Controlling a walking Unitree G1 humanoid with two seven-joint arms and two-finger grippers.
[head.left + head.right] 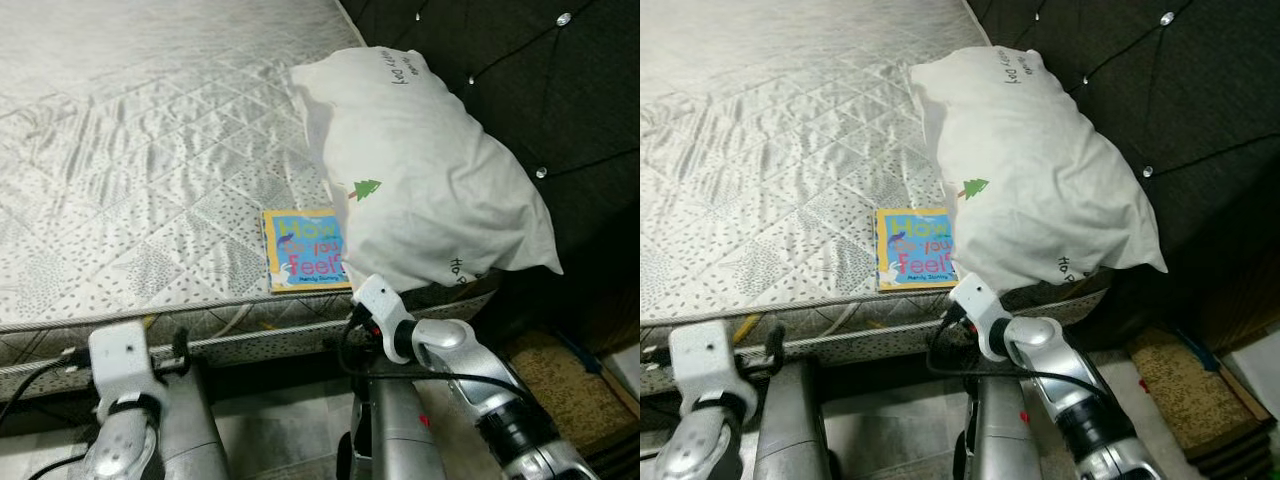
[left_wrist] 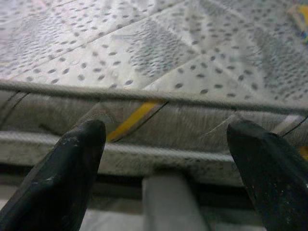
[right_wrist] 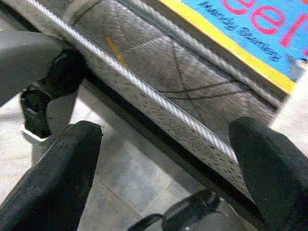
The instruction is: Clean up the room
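Book [image 1: 303, 250] and pillow [image 1: 420, 170] lie on the bare mattress [image 1: 130, 150] of the bed, near its front edge and close to the dark headboard [image 1: 520, 70]. The book is flat, cover up, just beside the edge, and its right side goes under the pillow. Its title reads upright from the robot's place, so its top edge points away from the robot, and the visible part looks almost square, so I cannot tell its long axis.

The right gripper [image 3: 163, 159] is below the mattress edge, directly under the book, with the jaws wide apart. The book lies up and forward from them. The left gripper [image 2: 163, 159] also has the jaws apart, facing the mattress side, well away to the left. I judge the right arm is the nearer one for the book, and it must rise over the edge first.
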